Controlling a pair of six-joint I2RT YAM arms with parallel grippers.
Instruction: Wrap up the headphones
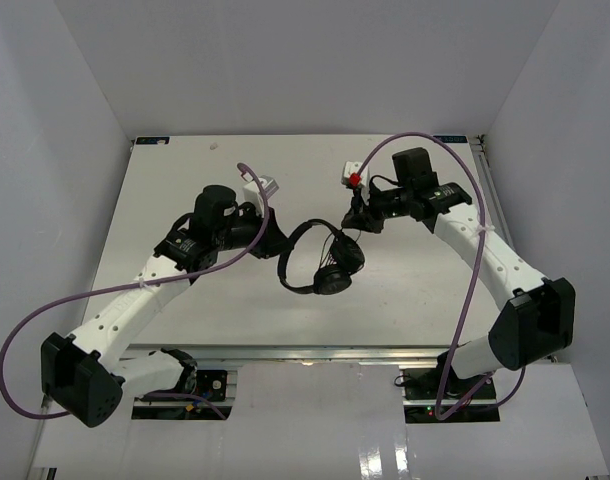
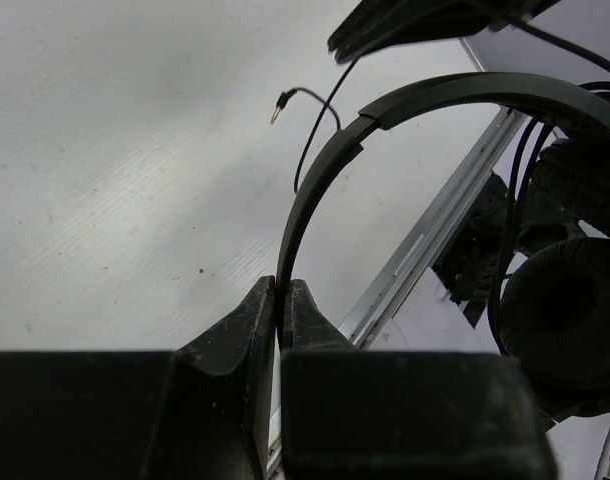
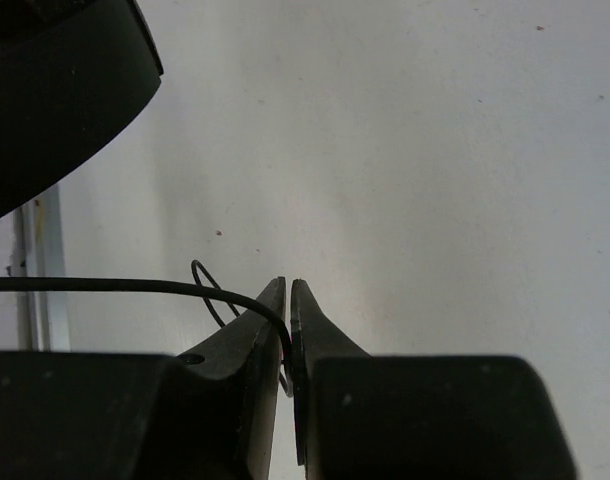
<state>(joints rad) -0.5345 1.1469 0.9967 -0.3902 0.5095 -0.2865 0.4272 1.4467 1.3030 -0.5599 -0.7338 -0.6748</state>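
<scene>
Now, white walls (image 1: 315,60) surround headphones (image 1: 333,278) and white table (image 1: 415,295).

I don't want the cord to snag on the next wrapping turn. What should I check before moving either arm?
1. Left gripper shut on headband: ok.
2. Right gripper shut on cord: ok.
3. Plug loose, clear of both grippers: ok.
4. Ear cups free of the grippers: ok.
5. Cord tension toward the right gripper: cannot tell.
</scene>
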